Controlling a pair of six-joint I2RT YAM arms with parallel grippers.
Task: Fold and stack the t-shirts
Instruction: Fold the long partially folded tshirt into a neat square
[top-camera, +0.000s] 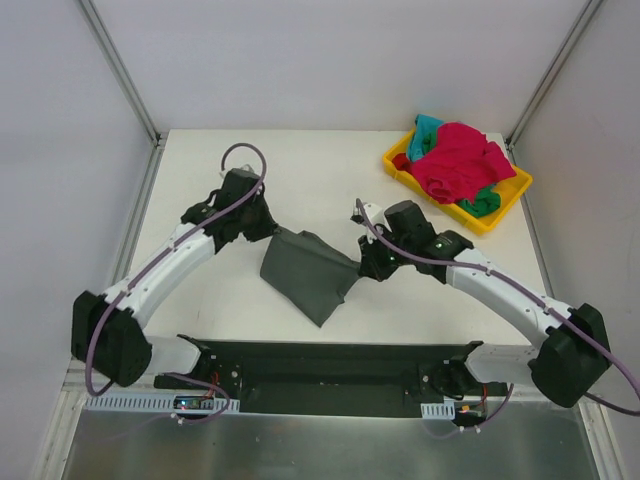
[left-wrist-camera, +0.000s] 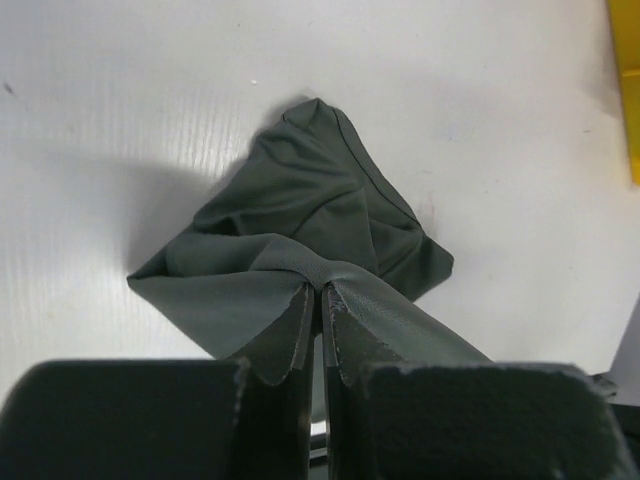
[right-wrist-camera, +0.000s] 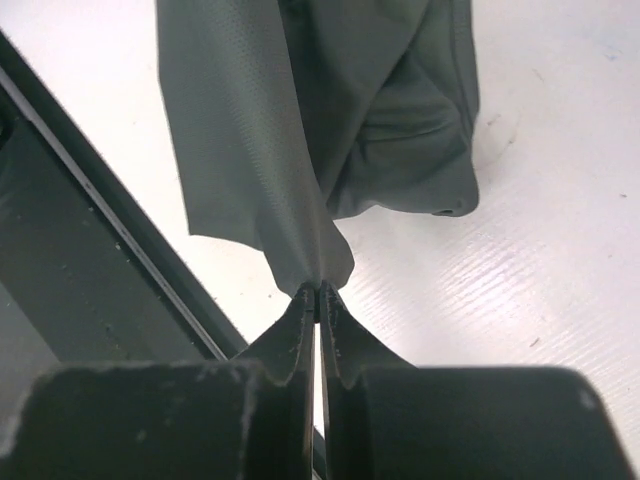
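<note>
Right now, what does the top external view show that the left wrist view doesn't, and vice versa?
Only top external: the right gripper pinching a corner of the grey t-shirt, plus bright shirts heaped in the yellow bin. Only left wrist: the left gripper shut on a fabric fold, close up. Both: the grey t-shirt over the white table, and a sliver of the bin.

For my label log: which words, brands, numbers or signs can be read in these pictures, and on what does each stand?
None can be read. The dark green t-shirt, the yellow tray and the white table carry no visible text; any marking on the circuit board is too small to read.
</note>
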